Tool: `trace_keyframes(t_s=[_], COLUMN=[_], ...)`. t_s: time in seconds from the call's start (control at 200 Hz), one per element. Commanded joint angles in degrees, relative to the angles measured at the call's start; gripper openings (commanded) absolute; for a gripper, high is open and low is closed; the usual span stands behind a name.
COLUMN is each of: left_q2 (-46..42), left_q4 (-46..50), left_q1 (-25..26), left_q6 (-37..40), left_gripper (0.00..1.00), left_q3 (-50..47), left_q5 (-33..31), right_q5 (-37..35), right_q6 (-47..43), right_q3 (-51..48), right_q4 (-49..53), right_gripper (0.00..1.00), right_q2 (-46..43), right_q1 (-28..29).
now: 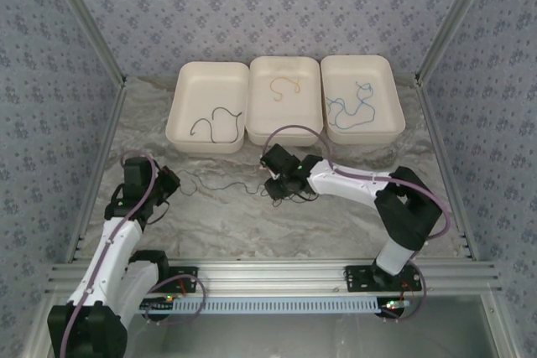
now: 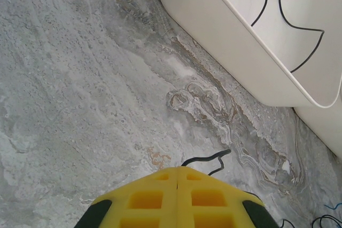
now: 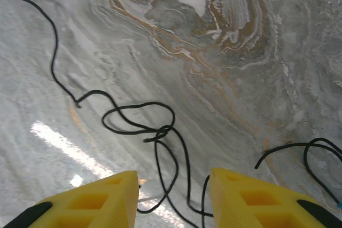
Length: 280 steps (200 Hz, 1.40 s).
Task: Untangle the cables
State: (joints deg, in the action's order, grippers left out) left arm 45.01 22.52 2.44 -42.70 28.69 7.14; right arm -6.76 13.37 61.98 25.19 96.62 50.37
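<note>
Right wrist view: right gripper [image 3: 172, 174] has its jaws spread, hovering low over a knotted loop of the loose black cable [image 3: 140, 111] on the marble table [image 3: 214, 52]. Strands pass between the fingers, ungripped.

Left wrist view: left gripper [image 2: 177, 172] is pressed together. A black cable end curls out just past its tips; cannot tell if it is pinched.

Top view: the loose cable trails across the table between both grippers. Beyond are three white trays side by side:
- left tray [image 1: 180, 98], holding a second black cable [image 1: 220, 110]
- middle tray [image 1: 260, 115], holding the orange cable [image 1: 285, 83]
- right tray [image 1: 382, 73], holding the blue cable [image 1: 357, 115]
</note>
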Motion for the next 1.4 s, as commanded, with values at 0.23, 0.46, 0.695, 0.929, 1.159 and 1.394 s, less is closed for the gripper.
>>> trace_keyframes(t_s=[0.23,0.46,0.695,0.929,1.159,1.394], left_q2=[0.00,-0.40,-5.52,-9.51,-8.65,-2.18], left_q4=[-1.17,0.40,9.51,13.53,7.29,-6.57], left_q1=[0.66,0.70,0.70,-1.13,-3.38,1.07], left_q6=[0.12,0.39,0.32,-0.18,0.27,2.37], left_gripper=[0.00,0.00,0.00,0.00,0.00,0.00], left_q3=[1.46,1.94,4.45,4.77,2.73,2.71], left_q5=[1.18,-0.61,-13.58,-18.89,-9.88,6.69], right_q5=[-2.03,-2.88,-5.66,-6.52,-2.26,-3.78], right_q6=[-1.54,-0.39,3.20,7.35,7.86,9.89], right_q3=[3.87,2.11,-2.61,-6.04,-6.00,-0.92], right_q4=[0.25,-0.50,0.80,2.14,0.91,1.42], right_gripper=[0.32,0.00,0.00,0.00,0.00,0.00], right_q2=[6.74,4.35,-2.12,-8.37,-9.51,-4.57], right_q1=[-2.11,-2.76,-11.73,-22.30,-24.02,-14.73])
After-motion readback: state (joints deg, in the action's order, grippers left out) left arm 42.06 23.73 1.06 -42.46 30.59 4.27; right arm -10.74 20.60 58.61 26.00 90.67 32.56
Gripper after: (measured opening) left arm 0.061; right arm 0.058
